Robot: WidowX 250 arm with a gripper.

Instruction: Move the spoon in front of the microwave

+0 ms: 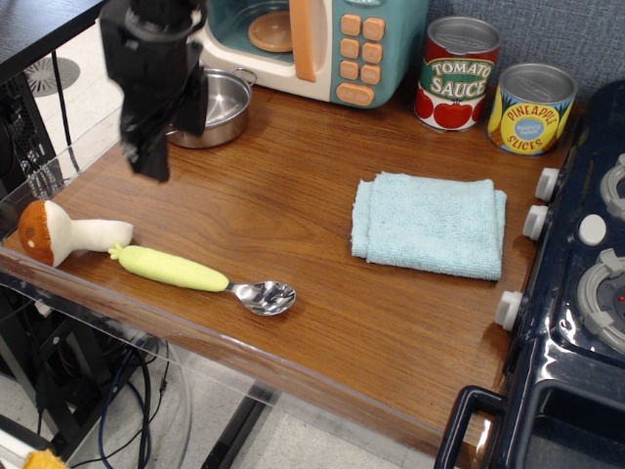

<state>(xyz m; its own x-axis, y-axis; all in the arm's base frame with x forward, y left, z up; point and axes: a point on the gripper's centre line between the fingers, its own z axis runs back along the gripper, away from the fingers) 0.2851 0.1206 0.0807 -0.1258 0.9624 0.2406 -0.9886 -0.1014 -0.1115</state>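
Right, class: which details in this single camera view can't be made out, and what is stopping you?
- Gripper: motion-blurred, so open or shut is unclear.
- Steel pot: its left side is hidden behind the arm.
- Microwave: its top is cut off by the frame edge.
- Toy stove: cropped at the right edge.

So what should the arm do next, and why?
Probably carry the gripper toward the near edge and lower it over the spoon. The gripper hangs above the table's left side, holding nothing visible, while the spoon lies flat beside the mushroom, far from the microwave.
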